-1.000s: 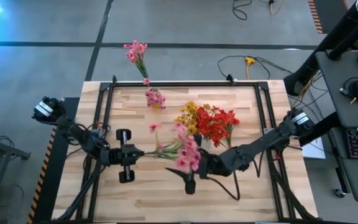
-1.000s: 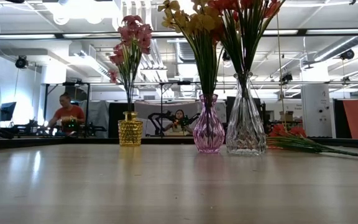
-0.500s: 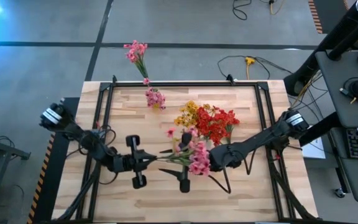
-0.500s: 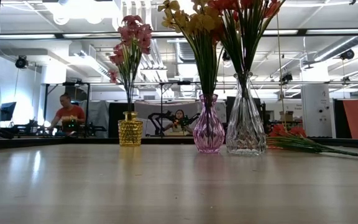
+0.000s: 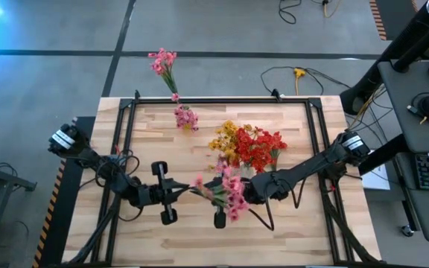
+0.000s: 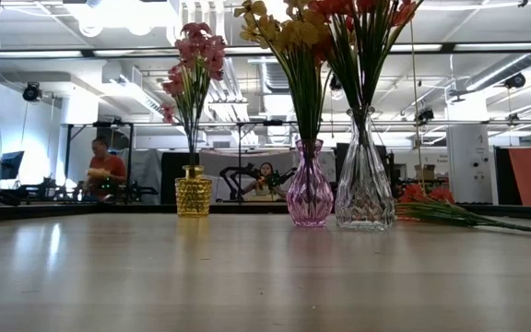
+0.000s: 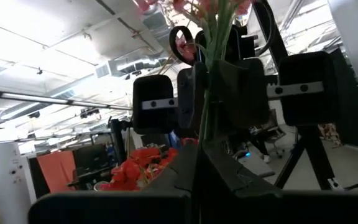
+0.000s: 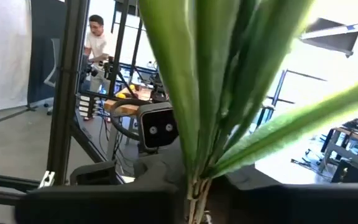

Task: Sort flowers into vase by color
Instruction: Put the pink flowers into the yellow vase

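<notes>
Both grippers meet over the front-middle of the table (image 5: 304, 223), and the pink spray (image 5: 226, 192) sits right between them, so the contact itself is mostly buried under blossoms in the high view. The left gripper (image 5: 183, 191) is closed on the stem end. Its wrist view shows the green stem (image 7: 209, 93) pinched between its dark fingers (image 7: 185, 180). The right gripper (image 5: 238, 195) is half hidden by the pink blossoms. Its wrist view is filled with out-of-focus green leaves (image 8: 222, 87) with the stems converging at its fingers (image 8: 104, 202), clamped on the spray. Exact grip point on the right side is hard to make out.

The low view shows neither arm nor the held spray; it only sees the three vases: gold vase (image 6: 193, 195) with pink flowers (image 6: 194, 55), purple vase (image 6: 310, 192) with yellow flowers (image 6: 284, 32), clear vase (image 6: 364, 180) with red flowers (image 6: 362, 9), tops cut off by the frame. Loose red sprays (image 6: 431, 207) lie on the table beside the clear vase.

Versus a second ago: the spray has shifted slightly toward the front edge, the right gripper has moved in towards the left one and gone from wide open to closed on the stems. The left gripper is still clamped. Vases unchanged. One pink spray (image 5: 163, 65) still lies on the floor beyond the far edge.
</notes>
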